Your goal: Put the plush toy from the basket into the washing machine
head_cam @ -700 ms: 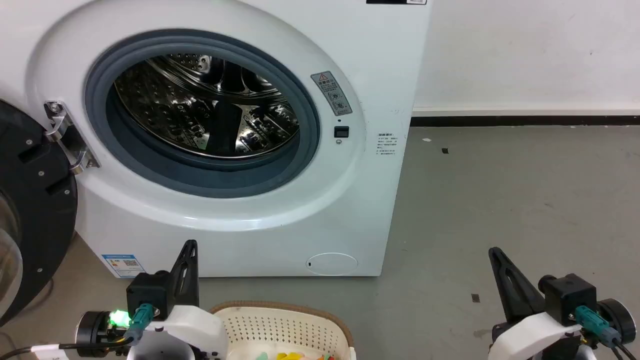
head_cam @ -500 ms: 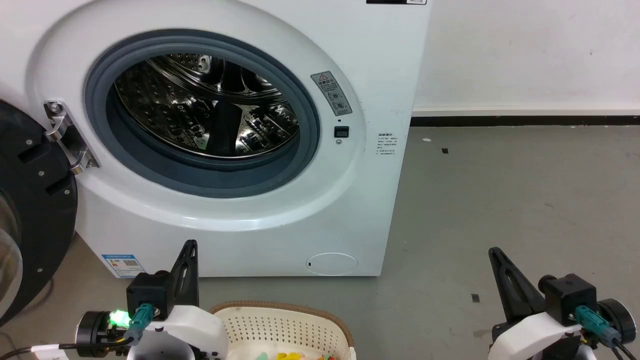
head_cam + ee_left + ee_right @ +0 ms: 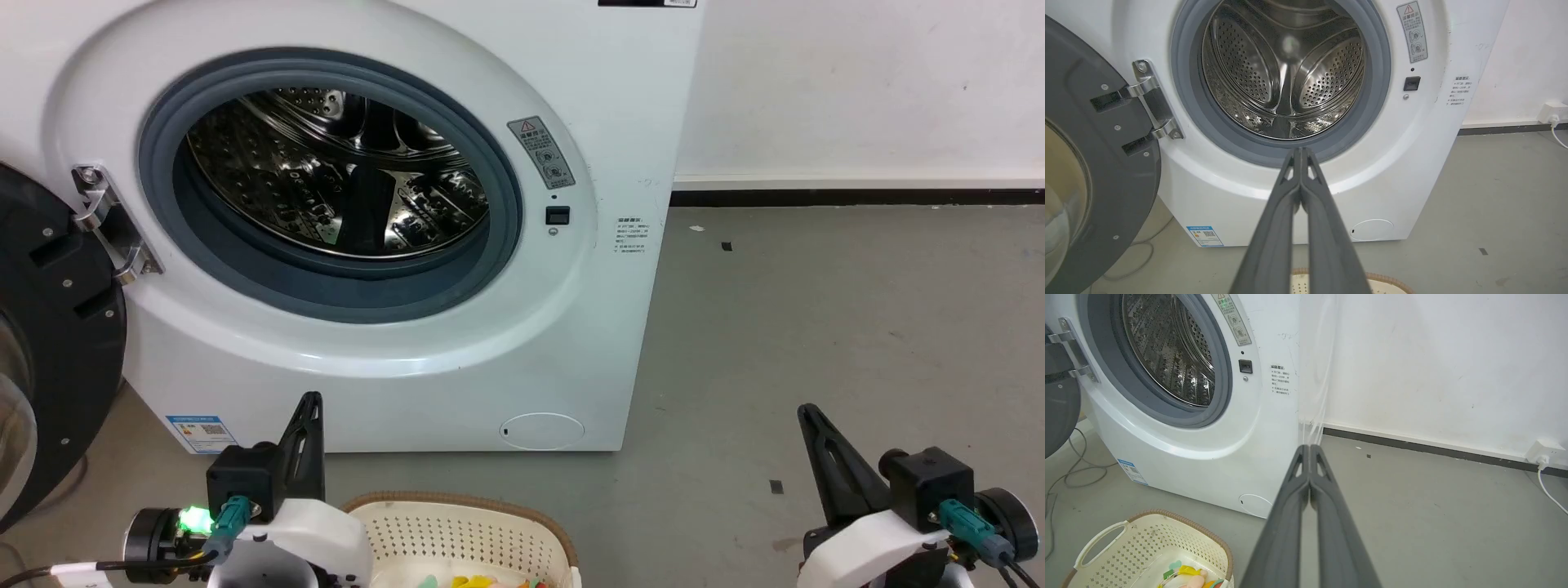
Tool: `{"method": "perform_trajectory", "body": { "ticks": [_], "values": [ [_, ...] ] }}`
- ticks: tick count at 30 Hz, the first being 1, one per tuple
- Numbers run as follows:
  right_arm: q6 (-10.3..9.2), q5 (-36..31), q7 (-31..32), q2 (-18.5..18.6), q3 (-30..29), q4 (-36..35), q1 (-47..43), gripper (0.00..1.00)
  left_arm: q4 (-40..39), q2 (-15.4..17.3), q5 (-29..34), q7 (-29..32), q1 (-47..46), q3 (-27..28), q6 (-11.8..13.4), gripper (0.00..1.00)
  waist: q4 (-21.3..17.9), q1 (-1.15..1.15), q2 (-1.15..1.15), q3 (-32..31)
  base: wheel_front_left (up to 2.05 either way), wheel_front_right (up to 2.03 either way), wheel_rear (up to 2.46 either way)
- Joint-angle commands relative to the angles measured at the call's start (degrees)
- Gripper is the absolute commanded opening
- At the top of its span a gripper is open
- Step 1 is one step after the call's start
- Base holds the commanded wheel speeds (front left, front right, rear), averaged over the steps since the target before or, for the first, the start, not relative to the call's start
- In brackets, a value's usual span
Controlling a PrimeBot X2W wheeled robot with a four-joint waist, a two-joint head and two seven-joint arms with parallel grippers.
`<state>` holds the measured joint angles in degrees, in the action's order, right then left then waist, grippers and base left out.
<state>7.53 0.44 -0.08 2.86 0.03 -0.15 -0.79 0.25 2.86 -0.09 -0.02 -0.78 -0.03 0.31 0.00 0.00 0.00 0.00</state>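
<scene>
Two hands hang low in front of the washer [image 3: 457, 359], and both are closed with nothing in them. The left hand [image 3: 1299, 152] has its long dark fingers pressed together at the tips, pointing at the lower part of the grey gasket [image 3: 1372, 102]. The right hand [image 3: 1309, 448] is pinched together the same way and points at the washer's right front corner, where it meets the wall [image 3: 1433, 355].

The basket [image 3: 1147, 539] stands on the grey floor [image 3: 816, 327] just in front of the washer, between the two arms and much nearer the left one, whose white shell covers its left edge from the head camera. The toy [image 3: 1188, 575] lies in the bottom of the basket. I can make out yellow, pink and green bits of it, the rest is cut off by the picture's edge. Neither hand touches the toy or the basket.

The black door [image 3: 57, 327] is swung wide open to the left on its metal hinge. The shiny drum [image 3: 326, 180] behind the gasket looks bare. A white socket [image 3: 1545, 451] with a cable sits low on the wall, far off to the right.
</scene>
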Motion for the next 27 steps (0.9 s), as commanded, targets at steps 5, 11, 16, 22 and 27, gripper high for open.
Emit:
{"method": "perform_trajectory", "body": {
  "ticks": [5, 11, 16, 22, 27],
  "values": [
    [0.0, 0.01, -0.02, 0.0, -0.03, 0.0, 0.0, 1.0, 0.0, 0.0, 0.0, -0.01, 0.0, -0.03, 0.0, 1.0, 0.0, 0.0, 0.0, 0.0, 0.0, 0.0, 0.0],
    [0.0, 0.61, -0.39, 0.0, -0.3, -0.06, -0.04, 1.0, 0.13, 0.0, -0.23, -0.39, -0.04, -0.24, 0.44, 1.0, 0.0, 0.0, 0.0, 0.04, 0.0, 0.0, 0.0],
    [0.0, 1.84, -0.98, 0.0, -0.58, -0.38, -0.1, 1.0, 0.28, 0.0, -0.49, -0.99, -0.31, -0.69, 1.08, 1.0, -0.01, 0.0, 0.0, 0.24, 0.0, 0.0, 0.0],
    [0.0, 3.25, -1.69, 0.0, -0.93, -0.83, 0.01, 1.0, 1.19, 0.0, -0.84, -1.7, -1.35, -1.48, 1.34, 1.0, -0.12, 0.0, 0.0, 0.93, 0.0, 0.0, 0.0],
    [-0.01, 4.22, -2.29, 0.0, -1.19, -1.18, 0.52, 1.0, 3.54, 0.0, -1.35, -2.3, -2.88, -2.16, 1.25, 1.0, -0.49, 0.0, 0.0, 2.36, 0.0, 0.0, 0.0]
  ]
}}
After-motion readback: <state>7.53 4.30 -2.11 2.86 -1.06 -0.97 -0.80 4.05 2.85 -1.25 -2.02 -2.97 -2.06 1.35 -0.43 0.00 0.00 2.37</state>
